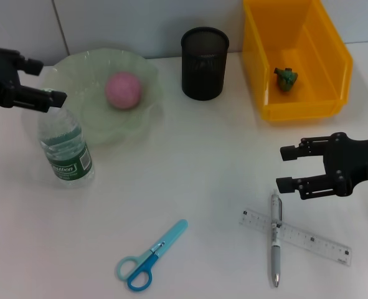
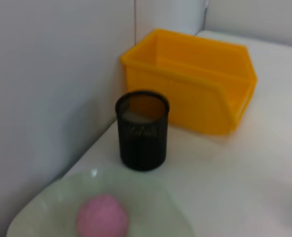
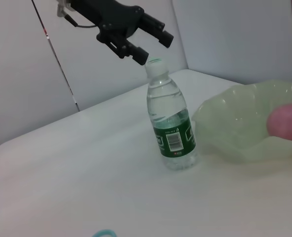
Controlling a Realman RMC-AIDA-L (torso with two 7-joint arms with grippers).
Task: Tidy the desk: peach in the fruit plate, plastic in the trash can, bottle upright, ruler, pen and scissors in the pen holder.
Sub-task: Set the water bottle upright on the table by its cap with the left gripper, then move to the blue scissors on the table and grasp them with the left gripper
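Seen from the head camera, looking steeply down, the whole desk point(image 1: 190, 162) spreads out. The left wrist camera faces low across the fruit plate point(image 2: 52, 207) toward the pen holder point(image 2: 195, 89); the right wrist camera looks sideways at the bottle point(image 3: 171, 123), sharing that plate.

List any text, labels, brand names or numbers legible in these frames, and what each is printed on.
None can be read for certain.
bottle: the green label carries a white logo and a barcode, both too blurred to read.
ruler: fine black marks and numerals, too small to read.
pen: no print made out.
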